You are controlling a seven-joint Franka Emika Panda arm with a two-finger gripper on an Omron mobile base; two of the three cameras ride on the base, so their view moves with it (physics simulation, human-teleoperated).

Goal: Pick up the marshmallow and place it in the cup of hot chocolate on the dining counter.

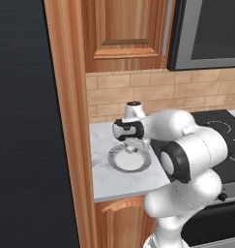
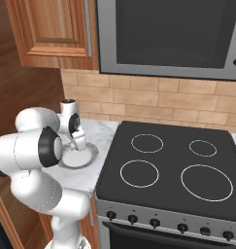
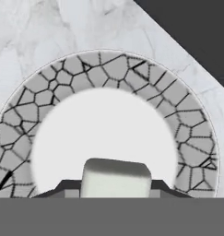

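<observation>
a home kitchen, rendered. a black stove (image 2: pixel 168 170) with four ringed burners and a row of knobs along its front edge sits under a steel-framed microwave (image 2: pixel 173 36). wooden cabinets (image 1: pixel 124 34) hang above — more wood below the marble worktop (image 1: pixel 107 177), which runs from the stove's left edge to a tall wooden panel. tan brick tiles (image 2: pixel 153 99) line the back wall, and a plate (image 1: pixel 120 163) sits on the worktop.
</observation>
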